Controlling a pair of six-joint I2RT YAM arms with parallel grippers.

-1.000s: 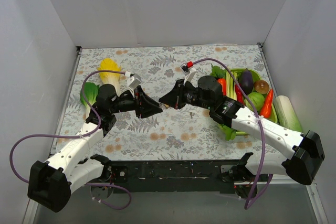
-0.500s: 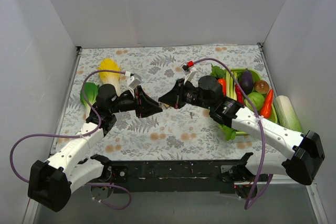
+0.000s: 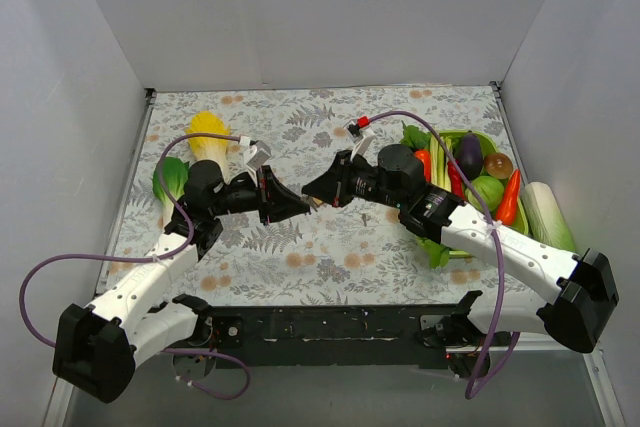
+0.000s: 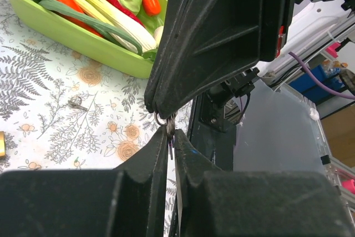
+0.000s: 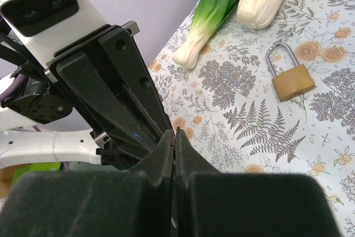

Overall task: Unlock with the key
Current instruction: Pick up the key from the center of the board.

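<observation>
Meeting tip to tip above the counter [image 3: 330, 247], the left claw [image 4: 171, 137] and right claw [image 4: 159, 108] both pinch the key [image 4: 170, 131], visible only from the left wrist. Only the right wrist shows the whole padlock [image 5: 289, 79], lying flat. Overhead, neither arm has shifted.

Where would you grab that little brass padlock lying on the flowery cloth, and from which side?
The padlock lies flat, so come from straight above and close the jaws across its brass body, on the two straight edges either side of the shackle. Those edges are parallel and blocky; the shackle is a thin round loop that would likely slip.
</observation>
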